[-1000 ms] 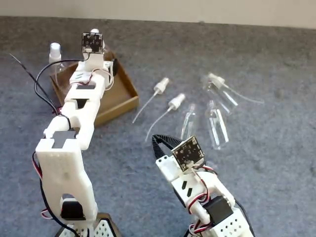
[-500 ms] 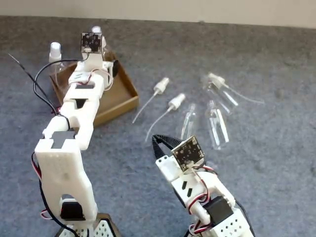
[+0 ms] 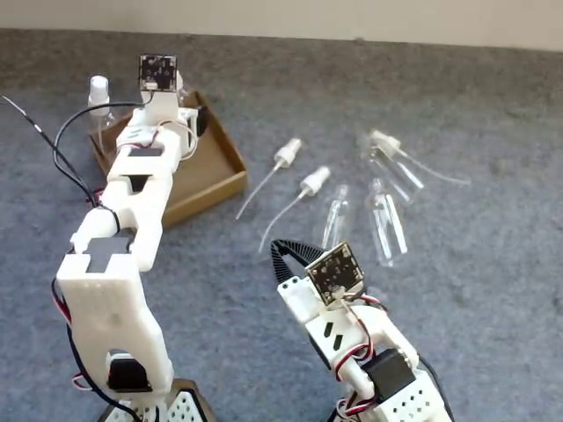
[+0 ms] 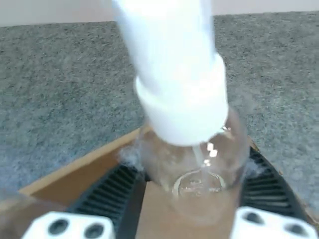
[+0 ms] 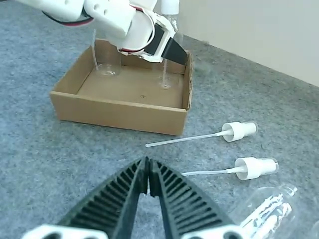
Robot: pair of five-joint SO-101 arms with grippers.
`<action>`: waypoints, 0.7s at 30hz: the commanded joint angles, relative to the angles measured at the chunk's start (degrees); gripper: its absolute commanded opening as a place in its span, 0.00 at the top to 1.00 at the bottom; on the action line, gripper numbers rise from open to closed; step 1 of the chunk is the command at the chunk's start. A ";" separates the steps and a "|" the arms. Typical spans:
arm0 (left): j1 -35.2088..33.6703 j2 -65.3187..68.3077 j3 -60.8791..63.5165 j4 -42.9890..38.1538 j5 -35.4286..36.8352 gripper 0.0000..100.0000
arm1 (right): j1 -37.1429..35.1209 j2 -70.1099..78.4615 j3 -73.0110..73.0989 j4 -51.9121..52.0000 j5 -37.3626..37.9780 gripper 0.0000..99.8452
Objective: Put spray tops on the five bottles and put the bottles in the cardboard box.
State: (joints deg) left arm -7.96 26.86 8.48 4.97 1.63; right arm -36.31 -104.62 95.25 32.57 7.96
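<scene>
— From above?
— The left gripper (image 3: 179,98) is over the box (image 3: 220,180), with a second bottle (image 3: 98,92) just beside it.
— Its wrist?
— Fingers (image 4: 112,193) open around a bottle (image 4: 199,169) with its top on, box floor beneath.
— Right wrist?
— Right gripper (image 5: 148,172) closed on nothing; two loose spray tops (image 5: 240,131) ahead of it.

Matt cardboard box (image 4: 75,172), glossy clear bottle (image 4: 199,174), rough carpet (image 4: 60,89)

I see grey carpet (image 3: 493,290) carrying the cardboard box (image 3: 215,180) at upper left, two loose spray tops (image 3: 288,152) (image 3: 314,181) at centre, and three clear bottles (image 3: 387,224) lying just to their right.
</scene>
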 commanded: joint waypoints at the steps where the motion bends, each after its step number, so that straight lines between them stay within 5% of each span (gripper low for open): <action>1: -1.63 -4.00 -0.22 0.00 -0.44 0.76 | -0.31 -0.48 7.16 -1.63 0.53 1.00; 21: -1.45 -4.44 -0.48 3.96 -4.40 0.76 | -0.31 -0.48 7.16 -1.54 0.53 1.00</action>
State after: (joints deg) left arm -8.92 26.86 8.48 8.66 -2.24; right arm -36.31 -104.62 95.25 32.57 7.96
